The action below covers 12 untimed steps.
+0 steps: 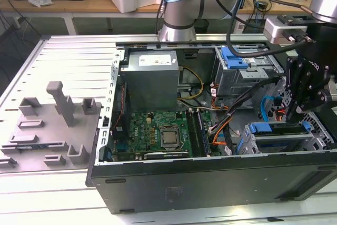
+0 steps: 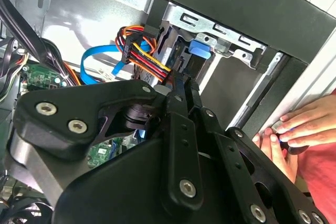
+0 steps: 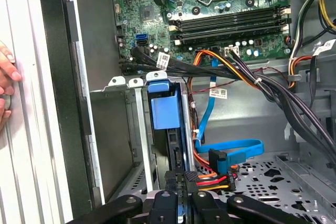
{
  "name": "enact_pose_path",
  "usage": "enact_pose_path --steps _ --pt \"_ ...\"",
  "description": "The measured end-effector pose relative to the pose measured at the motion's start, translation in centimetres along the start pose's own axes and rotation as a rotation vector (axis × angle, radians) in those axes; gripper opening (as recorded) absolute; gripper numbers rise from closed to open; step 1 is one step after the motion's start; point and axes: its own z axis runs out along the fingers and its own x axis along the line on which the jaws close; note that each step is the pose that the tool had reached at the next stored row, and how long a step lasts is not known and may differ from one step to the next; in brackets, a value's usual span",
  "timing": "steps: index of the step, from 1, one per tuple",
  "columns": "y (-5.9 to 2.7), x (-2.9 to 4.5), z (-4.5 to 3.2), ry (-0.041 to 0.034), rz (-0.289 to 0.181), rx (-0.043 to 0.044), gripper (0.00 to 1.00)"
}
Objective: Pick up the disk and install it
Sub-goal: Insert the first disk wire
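The disk (image 3: 165, 106) stands on edge in the lower metal drive cage (image 3: 137, 129) of the open computer case, with the blue end of its carrier rail showing. In the exterior view the disk (image 1: 263, 128) sits in the cage (image 1: 279, 143) at the case's front right corner. My gripper (image 1: 293, 113) hangs right over it. In both wrist views the gripper (image 3: 182, 179) (image 2: 181, 80) lines up with the disk's (image 2: 198, 51) dark edge, its jaws drawn close together on that edge. The rest of the disk is hidden inside the cage.
A second drive bay with a blue latch (image 1: 234, 59) stands behind. Orange-red power leads (image 3: 212, 182) and a blue data cable (image 3: 236, 150) lie beside the cage. A person's hands are beyond the case's outer edge. Motherboard (image 1: 158, 133) mid-case; grey fixtures (image 1: 58, 114) on the exterior view's left.
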Motion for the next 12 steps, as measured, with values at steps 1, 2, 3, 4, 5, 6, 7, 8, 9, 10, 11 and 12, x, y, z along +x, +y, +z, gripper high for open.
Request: enact_pose_path --steps 1,2,3,4,5,6,7,8,9,10,11,12 --pt "-0.01 0.03 0.00 -0.0033 0.000 -0.0006 0.17" --pt "-0.01 0.05 0.02 -0.0051 0.000 -0.0018 0.17" --pt "-0.01 0.06 0.02 -0.0062 0.000 -0.0029 0.17" --pt "-0.01 0.06 0.02 -0.0073 0.000 -0.0037 0.17" --pt "-0.02 0.06 0.03 -0.0078 0.000 -0.0038 0.17" --pt "-0.01 0.06 0.03 -0.0079 0.000 -0.0039 0.17" --pt "-0.02 0.07 0.04 -0.0079 0.000 -0.0039 0.17" --pt "-0.02 0.07 0.03 -0.0078 0.000 -0.0039 0.17" --pt "-0.02 0.07 0.03 -0.0078 0.000 -0.0039 0.17" --pt "-0.02 0.07 0.03 -0.0078 0.000 -0.0039 0.17" --pt "-0.07 0.06 0.06 -0.0078 0.000 -0.0040 0.17" --pt "-0.14 0.05 0.09 -0.0078 0.000 -0.0040 0.17"
